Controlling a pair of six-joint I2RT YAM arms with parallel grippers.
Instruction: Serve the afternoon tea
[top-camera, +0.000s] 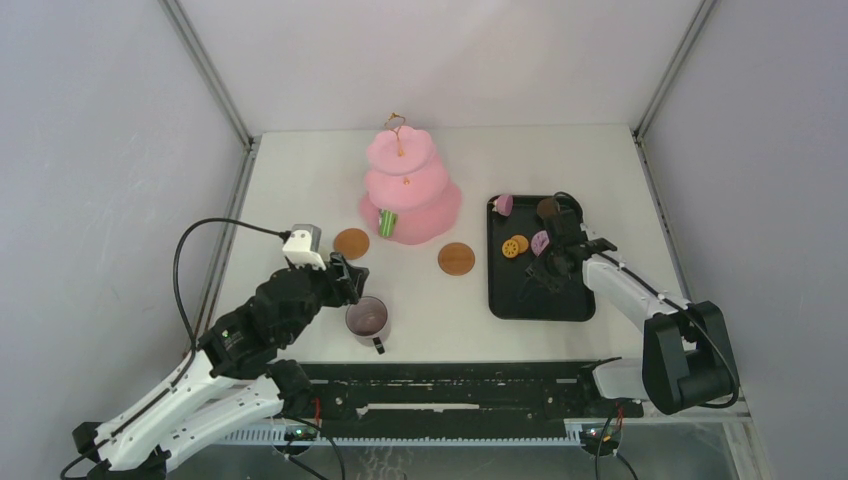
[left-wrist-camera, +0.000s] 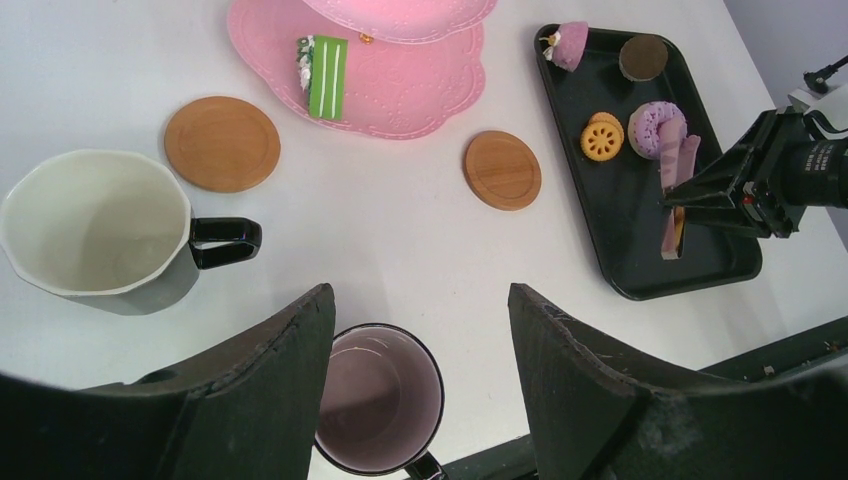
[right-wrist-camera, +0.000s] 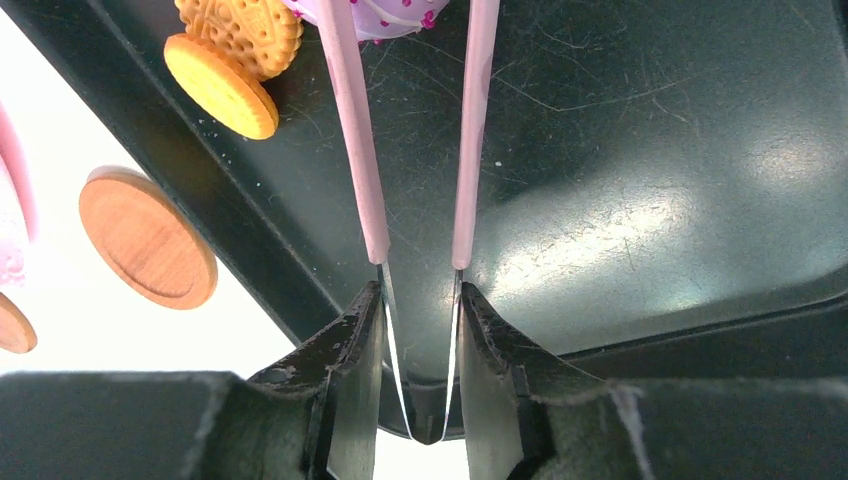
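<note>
**Two errands at once: tongs at a pastry, an open hand over a mug**

Both halves of the serving seem to be in hand. The right gripper (right-wrist-camera: 421, 292) is clamped on the tongs (right-wrist-camera: 350, 130), its fingers pressing the two metal arms toward each other. The pink tips reach across the black tray (right-wrist-camera: 650, 200) to either side of the purple pastry (left-wrist-camera: 655, 128). Whether the tips pinch it yet I cannot tell, since the top edge of the right wrist view cuts the pastry off. The yellow cookie (left-wrist-camera: 603, 138) lies just beside it.

The left gripper (left-wrist-camera: 420, 292) hangs with its fingers wide apart, holding nothing, above the pink-lined mug (top-camera: 367, 317). That mug stands on the bare table (top-camera: 300, 180) near the front edge. The white-lined mug (left-wrist-camera: 95, 220) stands to its left, also off any coaster. The left coaster (top-camera: 351, 243) and the right coaster (top-camera: 456, 259) lie bare in front of the cake stand (top-camera: 440, 205). Its bottom tier carries one green pastry (top-camera: 387, 222), and the upper tiers look bare.

Little of the task looks done. The right arm's next move calls for a firm squeeze on the purple pastry and a lift clear of the tray's rim. It must then carry the pastry to a free spot on a tier without nudging the cookie. The left arm has to come down around the pink-lined mug's wall, close on it, and set it on the nearer coaster.
</note>
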